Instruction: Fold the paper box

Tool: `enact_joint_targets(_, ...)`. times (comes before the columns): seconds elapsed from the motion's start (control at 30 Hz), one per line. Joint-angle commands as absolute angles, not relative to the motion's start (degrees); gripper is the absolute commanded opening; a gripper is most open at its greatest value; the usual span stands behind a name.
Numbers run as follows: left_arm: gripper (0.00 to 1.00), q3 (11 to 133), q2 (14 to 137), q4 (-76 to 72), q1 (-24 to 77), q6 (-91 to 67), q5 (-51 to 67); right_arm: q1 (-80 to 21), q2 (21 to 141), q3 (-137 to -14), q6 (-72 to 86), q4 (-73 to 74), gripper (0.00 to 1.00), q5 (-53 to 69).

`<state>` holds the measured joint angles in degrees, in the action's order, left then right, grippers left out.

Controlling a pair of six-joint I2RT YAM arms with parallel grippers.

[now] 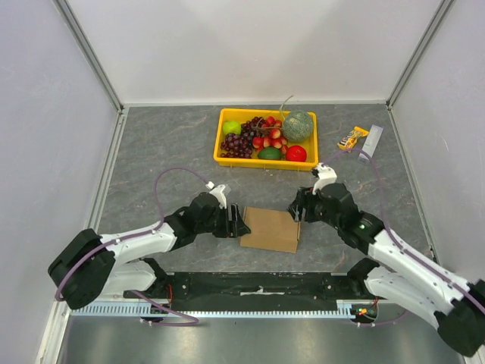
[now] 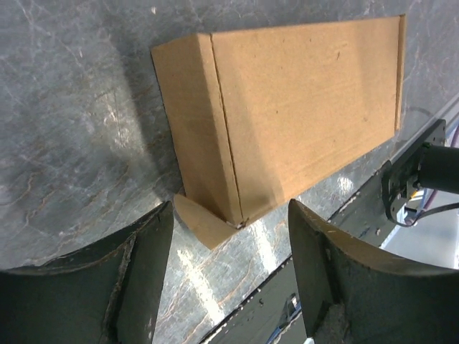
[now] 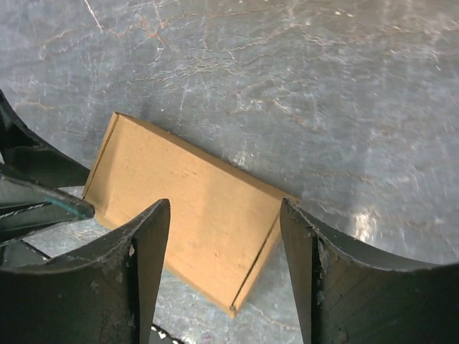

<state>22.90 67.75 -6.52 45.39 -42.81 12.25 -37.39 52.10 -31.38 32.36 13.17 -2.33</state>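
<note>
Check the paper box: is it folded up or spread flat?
Folded: the paper box lies as a slim closed rectangle with a creased side wall. One small corner flap sticks out, untucked, in the left wrist view.

Paper box (image 1: 270, 229) lies between left hand (image 1: 241, 222) and right hand (image 1: 297, 211).

Across the grey marbled table (image 1: 167, 144) from me, a yellow tray (image 1: 267, 164) is sitting near the back wall. It is holding a green apple (image 1: 232, 127) at its left end, dark grapes (image 1: 237, 143) beside it, small red fruits (image 1: 271, 138) in the middle, a netted green melon (image 1: 298, 127) at the right rear, and a dark green fruit (image 1: 270, 153) beside a round red one (image 1: 296, 153) in front. Right of the tray, a yellow-orange snack packet (image 1: 352, 137) is lying next to a pale oblong pack (image 1: 371, 143).
</note>
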Motion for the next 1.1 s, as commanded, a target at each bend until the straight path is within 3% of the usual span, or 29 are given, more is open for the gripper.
enact_joint_targets(0.0,0.71,27.9,70.1,-4.3,45.5,-39.5,9.2,-37.4,43.2,-28.5,40.2,23.3,0.71,-7.9)
enact_joint_targets(0.13,0.72,30.6,72.3,-3.3,45.4,-38.6,8.3,-37.4,37.0,-25.2,45.5,28.4,0.71,-6.0)
enact_joint_targets(0.4,0.74,34.3,75.8,-2.5,45.4,-36.2,8.8,-37.5,22.2,-12.8,51.7,23.3,0.73,4.2)
enact_joint_targets(0.8,0.74,35.9,81.8,-3.8,45.4,-35.1,11.3,-37.5,25.3,-6.2,58.9,15.6,0.77,11.9)
enact_joint_targets(1.07,0.73,35.1,82.4,-4.3,45.4,-35.5,11.6,-37.5,23.4,-3.4,65.7,13.3,0.71,15.9)
